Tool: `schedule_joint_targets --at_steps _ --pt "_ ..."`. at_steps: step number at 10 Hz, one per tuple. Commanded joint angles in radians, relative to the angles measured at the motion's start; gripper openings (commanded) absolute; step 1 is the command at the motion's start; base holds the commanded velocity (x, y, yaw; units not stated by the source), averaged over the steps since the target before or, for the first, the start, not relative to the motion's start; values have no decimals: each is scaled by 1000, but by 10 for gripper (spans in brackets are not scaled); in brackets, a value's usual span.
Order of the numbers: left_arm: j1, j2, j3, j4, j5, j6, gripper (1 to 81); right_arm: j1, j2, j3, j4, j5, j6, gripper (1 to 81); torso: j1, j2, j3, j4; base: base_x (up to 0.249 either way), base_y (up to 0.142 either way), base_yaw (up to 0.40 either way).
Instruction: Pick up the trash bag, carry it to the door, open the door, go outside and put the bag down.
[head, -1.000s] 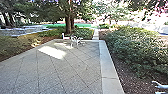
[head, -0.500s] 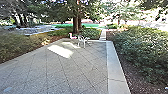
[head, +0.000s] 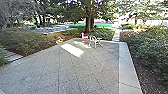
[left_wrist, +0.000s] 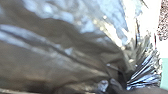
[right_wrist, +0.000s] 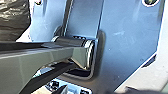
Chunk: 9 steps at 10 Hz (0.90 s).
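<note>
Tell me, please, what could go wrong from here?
The trash bag looks thin and crinkled, so it might tear if it rubs something. The pale chair stands ahead on the paving and could be bumped. Crossing the light border might put the robot into the brown bed.

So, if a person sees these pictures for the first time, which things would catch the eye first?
Probably the bright patch of sunlight on the shaded paving, with the pale chair just beyond it, near the foot of the tree. In the left wrist view, it would be the shiny, wrinkled trash bag, gathered into tight folds at one end and spread across most of the picture.
</note>
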Motion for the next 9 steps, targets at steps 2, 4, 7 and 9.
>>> schedule_joint_targets --at_steps 2,4,7,9 --pt "-198 -114 93 -73 161 3 10 46 31 22 -10 -52 -4 811 0 0 -78 5 0 0 0" --pt "-277 -146 107 -114 222 3 10 46 29 20 -8 -52 -4 811 -1 0 -144 7 0 0 0" --pt "-408 -143 80 -148 323 2 10 48 31 20 -7 -50 -4 811 0 1 -246 7 0 0 0" --pt "-501 -113 8 -168 414 -1 10 48 31 20 -5 -50 -4 811 0 1 -310 7 0 0 0"
